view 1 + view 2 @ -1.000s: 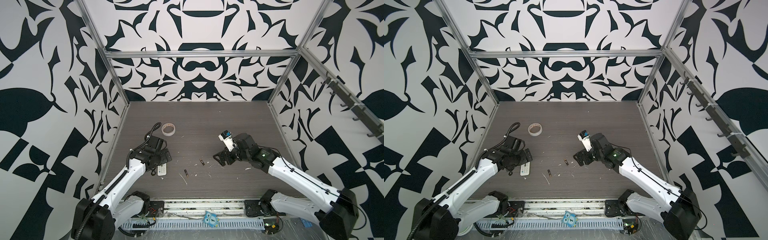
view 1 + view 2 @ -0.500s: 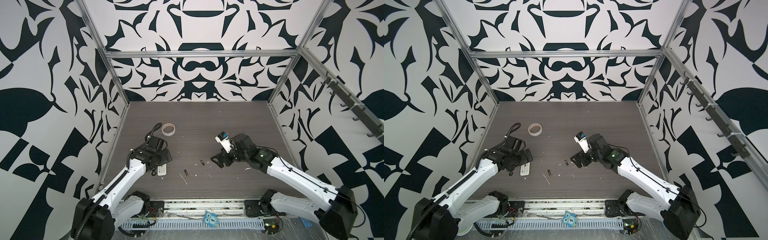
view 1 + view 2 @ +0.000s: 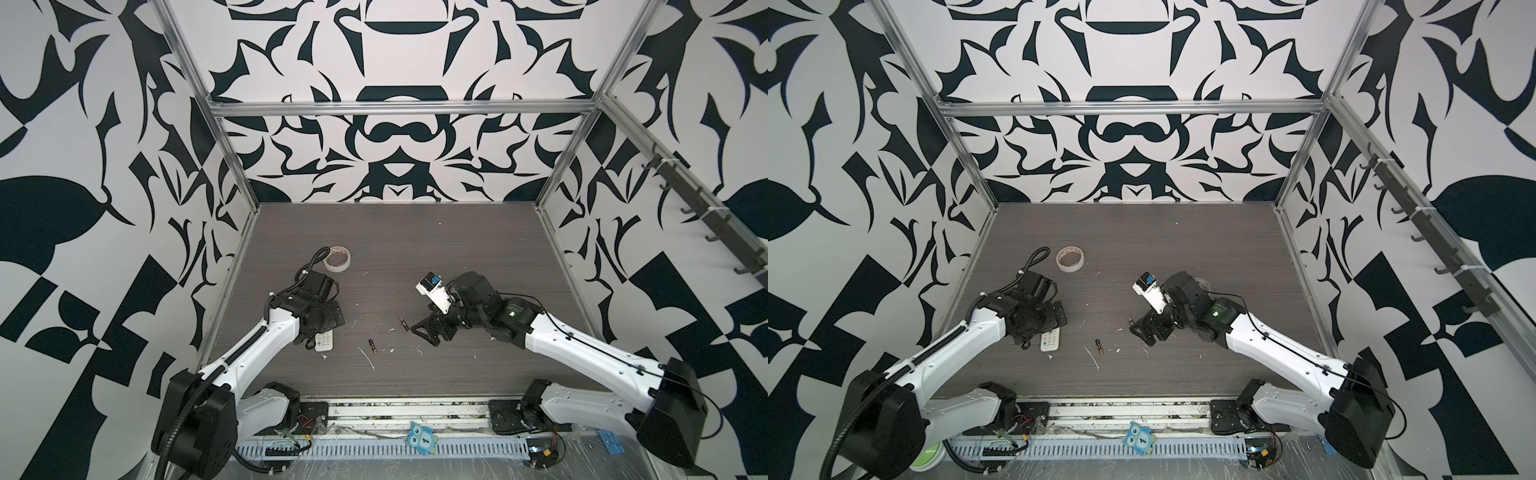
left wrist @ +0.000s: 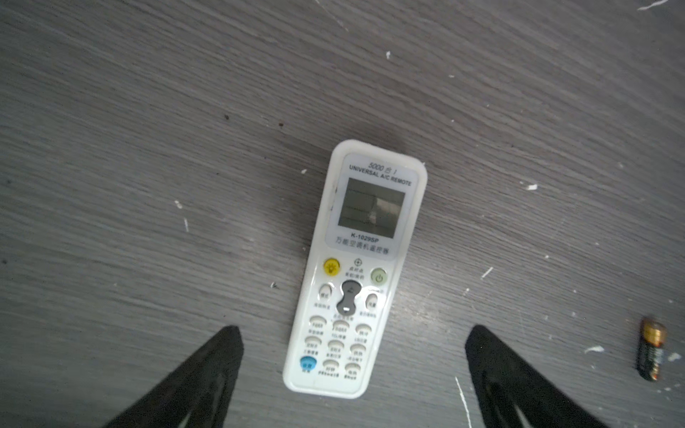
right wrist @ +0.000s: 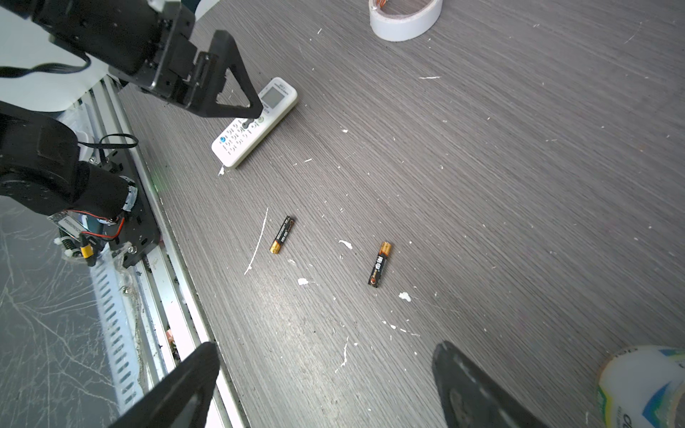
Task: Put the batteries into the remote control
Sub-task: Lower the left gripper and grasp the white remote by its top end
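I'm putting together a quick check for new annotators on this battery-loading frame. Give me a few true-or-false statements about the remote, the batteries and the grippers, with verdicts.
1. The remote control lies with its buttons facing up. True.
2. The right gripper holds a battery. False: it is open and empty, and both batteries lie loose on the table.
3. The left gripper is open, with a finger on either side of the remote control. True.
4. One battery is already inside the remote control. False: both are out on the table, apart from it.
5. A tape roll lies farther towards the back wall than the remote control. True.
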